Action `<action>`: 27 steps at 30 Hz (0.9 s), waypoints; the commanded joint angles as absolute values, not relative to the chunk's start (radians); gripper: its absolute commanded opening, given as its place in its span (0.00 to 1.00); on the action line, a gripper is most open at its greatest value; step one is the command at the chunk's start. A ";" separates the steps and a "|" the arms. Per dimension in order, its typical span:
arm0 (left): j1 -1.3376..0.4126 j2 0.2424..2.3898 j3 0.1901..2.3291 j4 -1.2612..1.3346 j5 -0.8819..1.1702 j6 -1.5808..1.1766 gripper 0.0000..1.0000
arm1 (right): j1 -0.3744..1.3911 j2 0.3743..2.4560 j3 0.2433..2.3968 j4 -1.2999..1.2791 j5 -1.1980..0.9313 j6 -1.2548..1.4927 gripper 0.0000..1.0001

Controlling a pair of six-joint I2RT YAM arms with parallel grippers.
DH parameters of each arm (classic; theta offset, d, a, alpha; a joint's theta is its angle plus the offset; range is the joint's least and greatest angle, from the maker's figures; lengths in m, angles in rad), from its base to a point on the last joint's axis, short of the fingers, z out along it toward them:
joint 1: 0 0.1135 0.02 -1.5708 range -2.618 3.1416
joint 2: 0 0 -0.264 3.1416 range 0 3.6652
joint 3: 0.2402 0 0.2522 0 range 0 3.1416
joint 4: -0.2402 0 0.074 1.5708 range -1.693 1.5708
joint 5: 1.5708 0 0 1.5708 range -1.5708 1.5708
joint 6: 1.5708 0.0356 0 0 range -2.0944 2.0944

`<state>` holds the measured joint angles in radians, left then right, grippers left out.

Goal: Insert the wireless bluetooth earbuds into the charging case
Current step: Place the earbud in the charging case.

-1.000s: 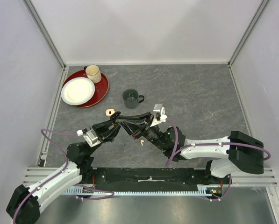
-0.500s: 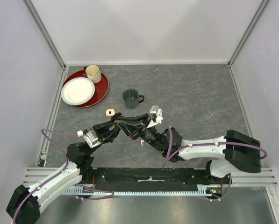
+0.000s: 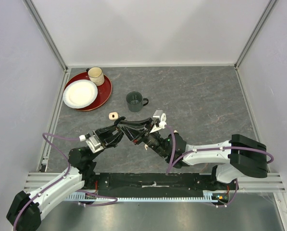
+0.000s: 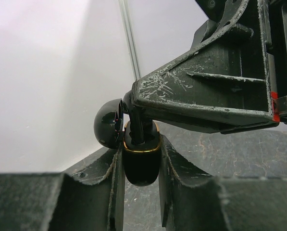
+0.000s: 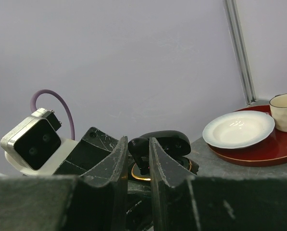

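Looking down my own wrists first: the left gripper is clamped on one black charging case. It is glossy, with a gold rim, and its domed lid is flipped open to one side. The right gripper is pinched on one black earbud, held above the case's gold mouth with its stem pointing down into it. From overhead, both claws meet above the table's near middle. One tiny cream earbud lies on the grey table just beside the right arm. Farther out is one small cream piece, too small for me to name. Beyond that stands one green mug. At the far left, one red tray carries one white plate and one cream cup.
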<state>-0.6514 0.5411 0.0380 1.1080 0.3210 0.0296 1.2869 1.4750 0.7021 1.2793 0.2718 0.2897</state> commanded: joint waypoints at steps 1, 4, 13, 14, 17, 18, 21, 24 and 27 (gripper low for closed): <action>-0.652 0.526 0.041 1.181 0.333 0.009 0.02 | 1.295 1.494 0.726 1.301 0.308 0.256 0.00; -0.652 0.520 0.040 1.187 0.334 0.009 0.02 | 1.301 1.499 0.724 1.295 0.331 0.239 0.00; -0.652 0.503 0.037 1.198 0.322 0.009 0.02 | 1.313 1.503 0.716 1.282 0.379 0.209 0.00; -0.652 0.503 0.037 1.198 0.322 0.009 0.02 | 1.316 1.500 0.713 1.279 0.394 0.201 0.00; -0.652 0.502 0.037 1.198 0.318 0.009 0.02 | 1.321 1.491 0.709 1.269 0.409 0.184 0.00; -0.652 0.502 0.037 1.200 0.314 0.009 0.02 | 1.322 1.491 0.709 1.258 0.411 0.180 0.00; -0.652 0.502 0.038 1.200 0.310 0.009 0.02 | 1.328 1.483 0.709 1.233 0.414 0.155 0.00; -0.652 0.499 0.038 1.200 0.310 0.009 0.02 | 1.331 1.476 0.712 1.206 0.414 0.140 0.00; -0.652 0.499 0.038 1.198 0.305 0.009 0.02 | 1.338 1.471 0.715 1.183 0.422 0.129 0.00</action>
